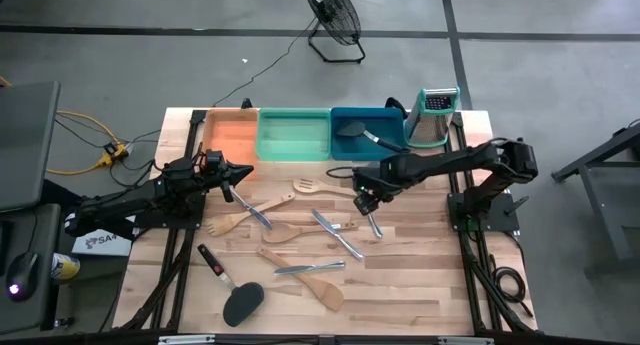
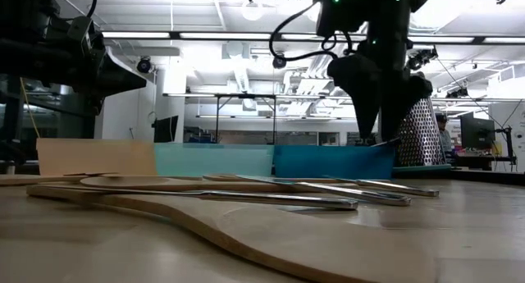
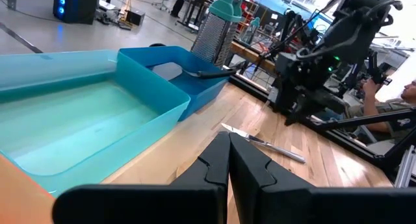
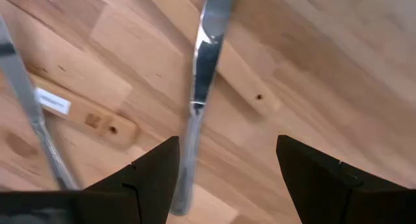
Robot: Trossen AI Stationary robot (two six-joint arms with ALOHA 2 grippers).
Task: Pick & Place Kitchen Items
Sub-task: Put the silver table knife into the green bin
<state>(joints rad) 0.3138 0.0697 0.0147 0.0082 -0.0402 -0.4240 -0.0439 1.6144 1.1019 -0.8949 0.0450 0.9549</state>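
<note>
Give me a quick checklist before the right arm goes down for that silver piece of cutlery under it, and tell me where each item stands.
1. Right gripper open: ok, fingers spread.
2. Silver cutlery piece lined up: not ok yet; in the right wrist view it lies close to one finger, not centred in the gap.
3. Neighbours clear: cannot tell; wooden handles lie right beside it and a second metal piece is close.
4. Blue tray has room: ok, only a black turner lies in it.
5. Left gripper out of the way: ok, shut and empty, by the orange tray.
</note>
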